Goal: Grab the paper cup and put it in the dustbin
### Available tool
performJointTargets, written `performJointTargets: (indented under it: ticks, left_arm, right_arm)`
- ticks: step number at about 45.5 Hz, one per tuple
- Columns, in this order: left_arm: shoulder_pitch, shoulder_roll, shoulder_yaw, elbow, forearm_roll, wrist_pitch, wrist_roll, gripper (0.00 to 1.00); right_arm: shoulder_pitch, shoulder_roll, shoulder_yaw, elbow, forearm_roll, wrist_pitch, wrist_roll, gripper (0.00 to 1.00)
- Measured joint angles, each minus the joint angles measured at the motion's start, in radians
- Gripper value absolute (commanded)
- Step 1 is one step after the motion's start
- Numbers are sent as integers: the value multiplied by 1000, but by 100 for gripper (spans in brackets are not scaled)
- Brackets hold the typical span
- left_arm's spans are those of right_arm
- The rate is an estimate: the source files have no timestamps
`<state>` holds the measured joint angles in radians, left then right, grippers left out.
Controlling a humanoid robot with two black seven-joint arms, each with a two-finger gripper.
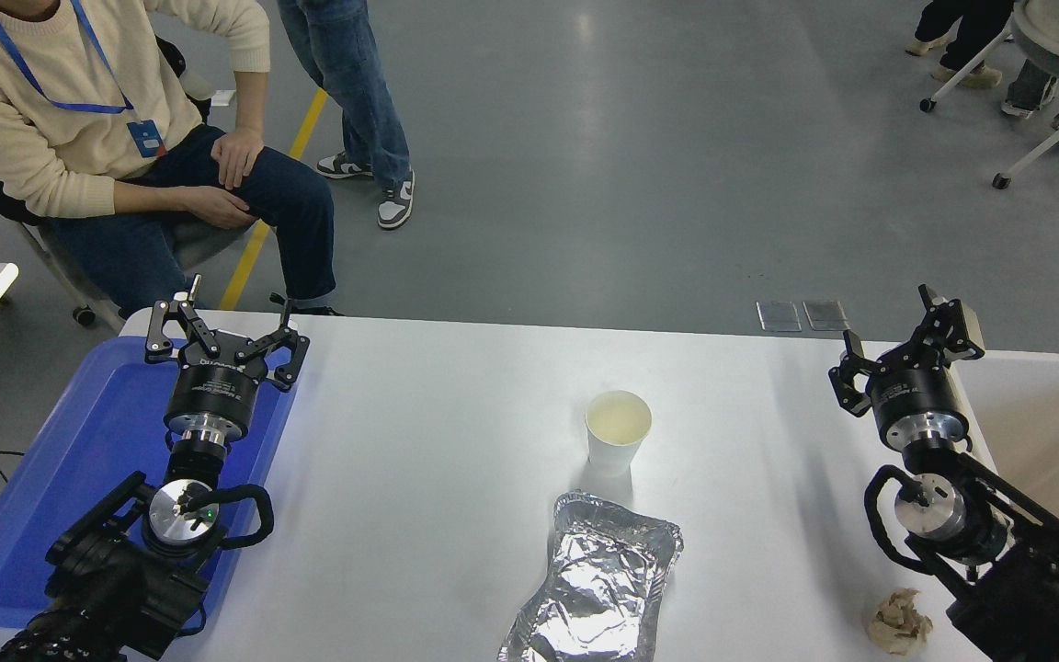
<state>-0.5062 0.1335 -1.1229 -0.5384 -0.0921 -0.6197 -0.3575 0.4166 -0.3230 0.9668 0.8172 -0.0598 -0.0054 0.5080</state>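
The paper cup (618,429) stands upright and empty near the middle of the white table (428,460). The dustbin (1049,423) shows only in part at the right edge, an off-white rim with a beige inside. My right gripper (902,336) hangs open above the table's right end, well to the right of the cup and beside the dustbin's near rim. My left gripper (222,326) is parked open over the blue tray at the left, holding nothing.
A crumpled silver foil tray (598,584) lies just in front of the cup. A beige paper wad (897,622) sits at the front right near my right arm. A flat blue tray (61,478) covers the left end. One person sits and another stands beyond the far edge.
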Motion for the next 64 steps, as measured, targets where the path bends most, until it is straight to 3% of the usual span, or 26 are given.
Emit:
performJointTargets:
  ticks: [26, 39, 49, 64]
  left_arm:
    - [0, 0, -1, 0, 0, 0, 0, 100]
    - [0, 0, -1, 0, 0, 0, 0, 100]
    - [0, 0, 0, 0, 0, 0, 0, 100]
    - [0, 0, 0, 0, 0, 0, 0, 100]
  right_arm:
    - [7, -55, -51, -11, 1, -1, -8, 100]
    - [22, -136, -182, -4, 19, 3, -11, 100]
    - [96, -236, -388, -1, 31, 9, -10, 100]
    - [346, -334, -913, 2, 35, 14, -10, 100]
